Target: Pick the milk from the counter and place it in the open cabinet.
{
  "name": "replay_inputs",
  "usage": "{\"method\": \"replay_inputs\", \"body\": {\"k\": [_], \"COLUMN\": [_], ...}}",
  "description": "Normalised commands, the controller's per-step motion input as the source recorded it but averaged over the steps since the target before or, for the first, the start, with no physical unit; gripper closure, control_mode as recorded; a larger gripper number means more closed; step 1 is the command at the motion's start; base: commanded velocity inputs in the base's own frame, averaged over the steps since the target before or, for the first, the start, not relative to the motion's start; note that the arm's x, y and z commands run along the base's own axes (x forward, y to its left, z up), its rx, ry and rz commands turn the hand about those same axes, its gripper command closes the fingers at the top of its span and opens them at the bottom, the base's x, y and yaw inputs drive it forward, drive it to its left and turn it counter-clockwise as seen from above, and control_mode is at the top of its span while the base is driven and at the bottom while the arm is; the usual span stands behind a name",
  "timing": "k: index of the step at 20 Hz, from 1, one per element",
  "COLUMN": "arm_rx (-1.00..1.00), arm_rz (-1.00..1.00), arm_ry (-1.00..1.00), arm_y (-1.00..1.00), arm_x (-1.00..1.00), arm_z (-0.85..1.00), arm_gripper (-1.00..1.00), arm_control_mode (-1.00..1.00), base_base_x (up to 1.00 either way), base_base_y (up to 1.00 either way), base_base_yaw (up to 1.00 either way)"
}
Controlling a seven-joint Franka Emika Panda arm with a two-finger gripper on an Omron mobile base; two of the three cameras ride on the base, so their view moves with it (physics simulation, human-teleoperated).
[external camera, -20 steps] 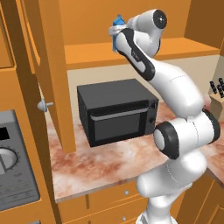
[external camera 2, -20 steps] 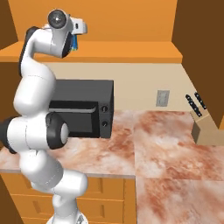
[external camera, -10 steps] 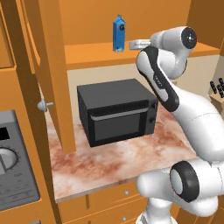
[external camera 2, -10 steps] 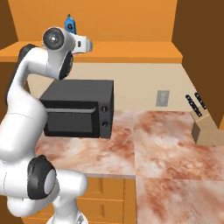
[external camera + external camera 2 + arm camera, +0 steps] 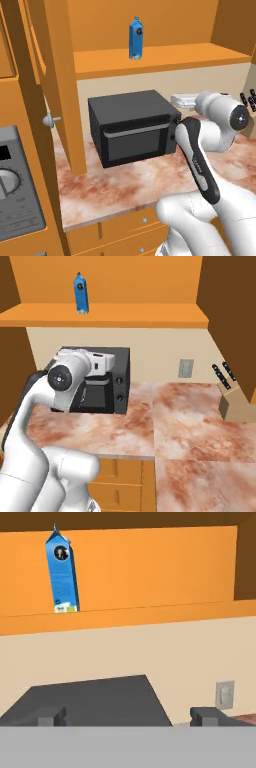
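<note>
Kitchen surface [image 5: 190, 416] is marbled stone with a black microwave [image 5: 132, 127] on it | milk [image 5: 135, 38] standing upright on the open cabinet [image 5: 165, 57] shelf, nothing touching it | end effector [image 5: 127, 716] down above the microwave top, fingers spread wide, holding zilch

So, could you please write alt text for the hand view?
A blue milk carton stands upright on the shelf of the open cabinet, upper left. Below, the black microwave top sits against a cream wall, with the open, empty tool at the bottom edge.
</note>
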Motion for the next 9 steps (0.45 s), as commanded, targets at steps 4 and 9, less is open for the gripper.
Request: {"method": "replay_inputs", "body": {"k": [4, 9], "arm_rx": [0.0, -0.01], "arm_rz": [-0.13, 0.0], "arm_ry": [-0.62, 0.05], "arm_y": [-0.34, 0.01], "arm_x": [-1.0, 0.09], "arm_z": [-0.37, 0.0], "arm_gripper": [-1.0, -1.0], "arm_control_mode": [-1.0, -1.0], "base_base_x": [0.0, 0.0], "base_base_y": [0.0, 0.0], "base_base_yaw": [0.0, 0.0]}}
